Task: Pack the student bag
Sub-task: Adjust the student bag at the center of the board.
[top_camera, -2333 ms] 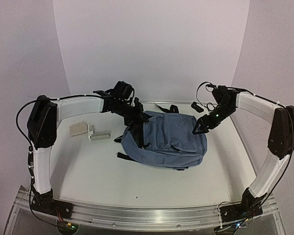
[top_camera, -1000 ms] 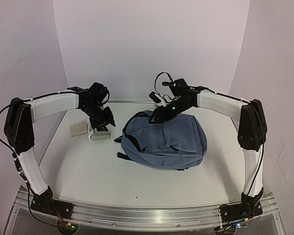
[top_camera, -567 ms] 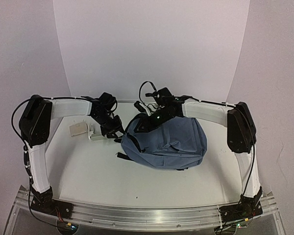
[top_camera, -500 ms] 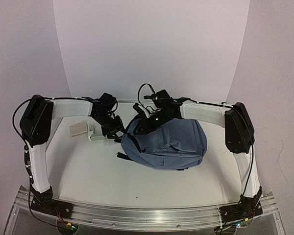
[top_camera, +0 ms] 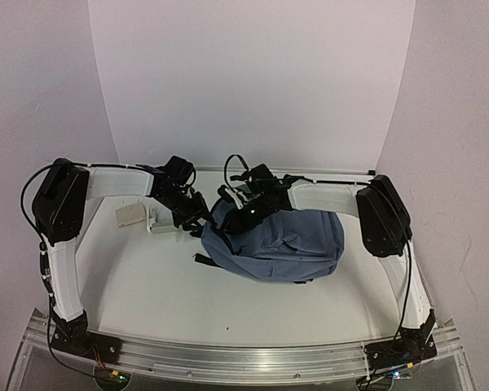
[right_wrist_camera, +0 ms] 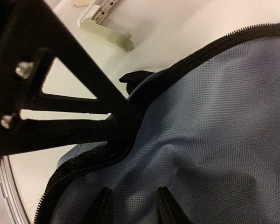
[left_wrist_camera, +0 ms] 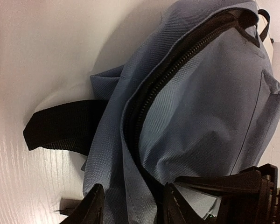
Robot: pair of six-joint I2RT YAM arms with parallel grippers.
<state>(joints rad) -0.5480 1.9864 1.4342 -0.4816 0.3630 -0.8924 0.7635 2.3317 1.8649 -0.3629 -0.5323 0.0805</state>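
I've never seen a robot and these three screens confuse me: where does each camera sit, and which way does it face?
Top view: high behind the arms, looking down on the table; left arm and right arm show whole, meeting at the backpack.
Left wrist: on the left arm, facing the backpack's zipper up close; left pincer tips at the bottom edge.
Right wrist: on the right arm, facing the backpack too; right pincer tips at the bottom.
Shared: both wrist views show the zipper and the other pincer.
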